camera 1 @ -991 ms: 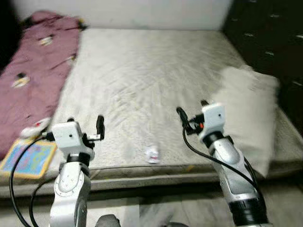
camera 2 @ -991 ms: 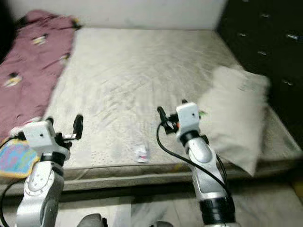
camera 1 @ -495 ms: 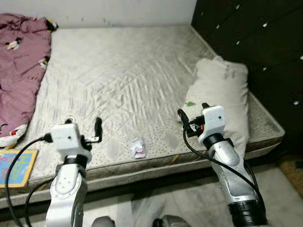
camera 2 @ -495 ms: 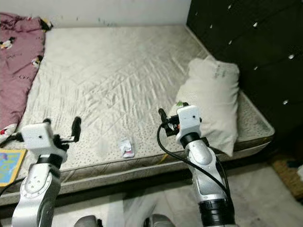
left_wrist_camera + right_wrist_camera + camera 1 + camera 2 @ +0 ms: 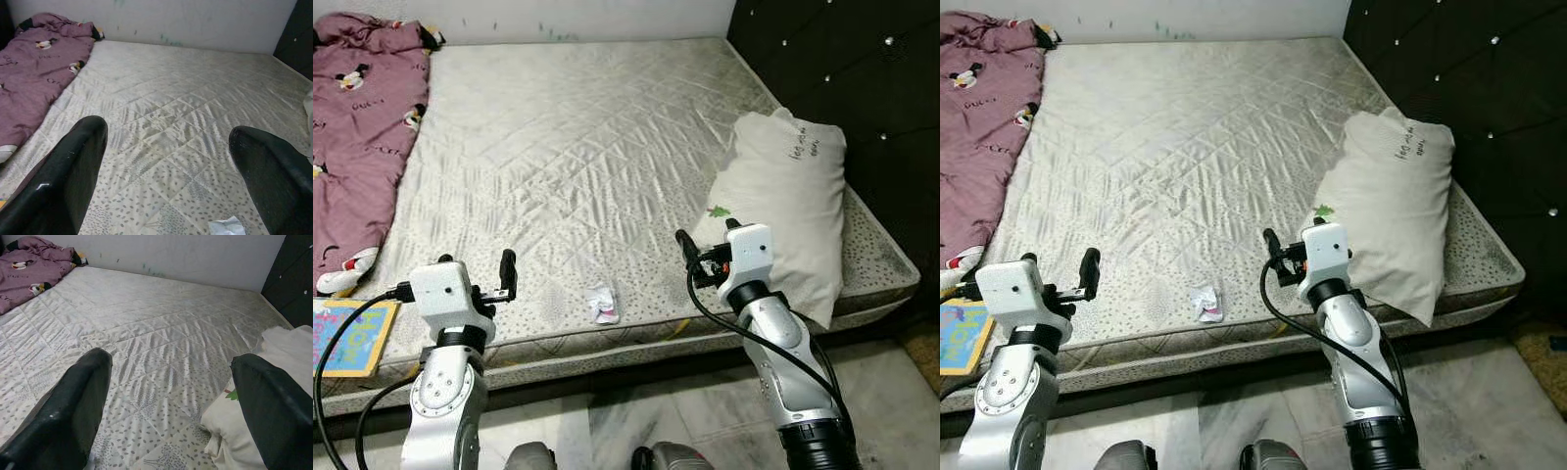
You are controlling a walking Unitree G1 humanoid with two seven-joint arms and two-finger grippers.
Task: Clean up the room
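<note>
Mattress (image 5: 578, 147): bare, quilted, pale, along a dark headboard (image 5: 862, 69). Wrapper (image 5: 603, 303): small crumpled white scrap, near the mattress's front edge, about midway between the two arms; the likeliest item to clear. Pillow (image 5: 788, 206): cream, on the right side against the headboard, one corner overhanging the edge. Blanket (image 5: 357, 137): maroon, printed, heaped along the left side. Book (image 5: 347, 333): coloured cover, at the front left corner, just in front of the blanket's end. Left gripper (image 5: 168, 171): fingers spread wide, nothing held, raised over the front edge, wrapper just ahead and to its right. Right gripper (image 5: 176, 406): fingers spread wide, empty, raised just beside the pillow's near corner. Risks, judged: the wrapper is light and flat, so fingers closing on it may pinch the quilted cover instead, or nudge it off the edge to the floor; a right-arm reach towards it could drag the pillow's overhanging corner and tip the pillow off; a left-arm sweep could snag the blanket.
</note>
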